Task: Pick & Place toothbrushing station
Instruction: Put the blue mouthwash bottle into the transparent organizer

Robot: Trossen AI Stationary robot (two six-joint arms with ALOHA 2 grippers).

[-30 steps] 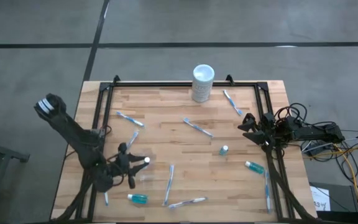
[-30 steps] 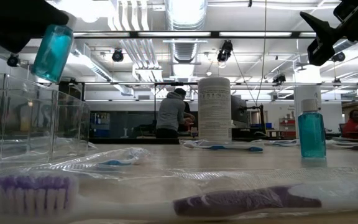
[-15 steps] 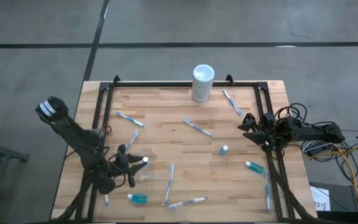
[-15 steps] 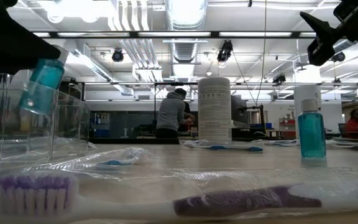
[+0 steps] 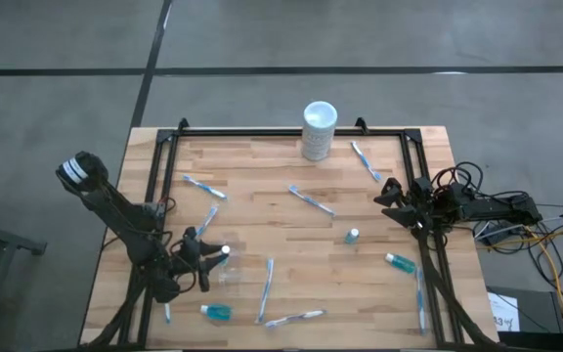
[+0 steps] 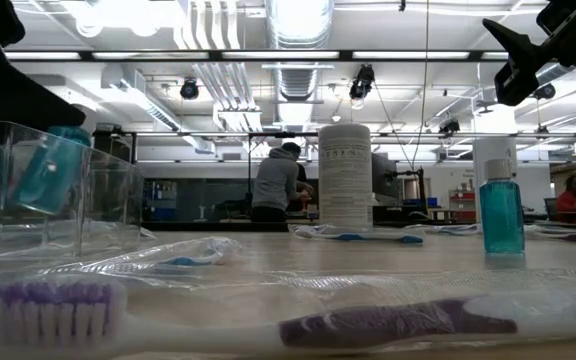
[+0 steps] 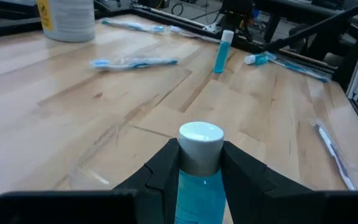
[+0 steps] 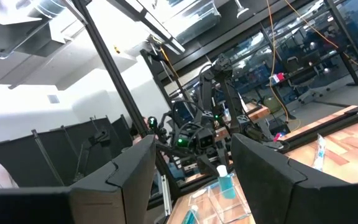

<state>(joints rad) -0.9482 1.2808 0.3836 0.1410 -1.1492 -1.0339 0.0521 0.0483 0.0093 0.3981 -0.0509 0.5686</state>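
Left gripper (image 5: 206, 262) at lower left grips a teal white-capped bottle (image 7: 199, 163), tilted inside the clear container (image 6: 63, 192). Right gripper (image 5: 387, 200) waits open at right edge.

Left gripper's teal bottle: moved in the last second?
Yes. The teal bottle dropped, shut in the left gripper, from above the clear container down inside it.

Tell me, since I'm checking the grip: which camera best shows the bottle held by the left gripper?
Left wrist view: bottle at bottom centre, pinched between fingers. Low view shows it through clear plastic; high view only its cap.
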